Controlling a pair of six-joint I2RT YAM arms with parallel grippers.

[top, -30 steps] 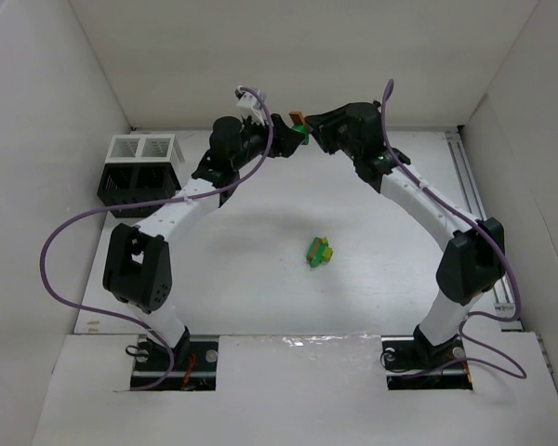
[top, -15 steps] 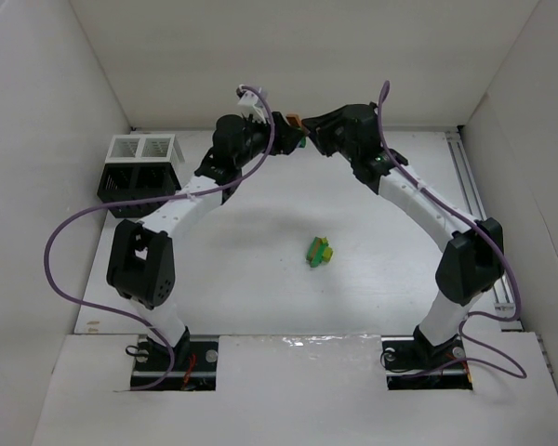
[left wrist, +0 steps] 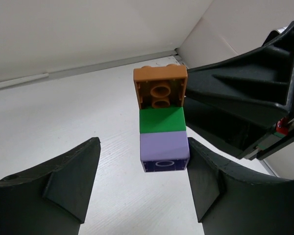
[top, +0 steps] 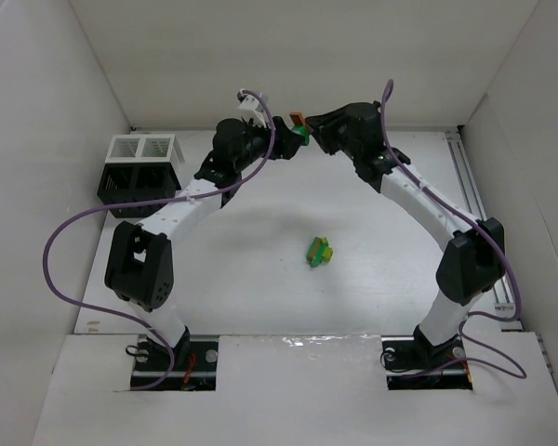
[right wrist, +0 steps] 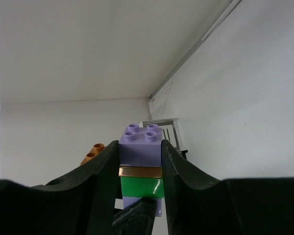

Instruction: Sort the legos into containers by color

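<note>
My right gripper (top: pixel 312 133) is shut on a small stack of legos (top: pixel 298 126) held in the air at the back of the table. In the right wrist view (right wrist: pixel 140 152) its fingers clamp a lilac brick (right wrist: pixel 141 146) over a thin orange layer (right wrist: pixel 140 172) and a green brick (right wrist: pixel 142 187). My left gripper (top: pixel 285 131) is open, facing it. In the left wrist view (left wrist: pixel 143 147) the stack's lilac end (left wrist: pixel 164 152) hangs between the jaws, close to the right finger, with green (left wrist: pixel 161 120) and orange (left wrist: pixel 160 87) beyond. A green and yellow-green lego cluster (top: pixel 319 250) lies mid-table.
The black slatted rack with a white rim (top: pixel 141 167) stands at the table's back left, and shows behind the stack in the right wrist view (right wrist: pixel 169 128). White walls close in the back and both sides. A rail (top: pixel 479 200) runs along the right edge.
The left gripper has edged slightly closer to the stack held by the right gripper. The cluster on the table has not moved.
</note>
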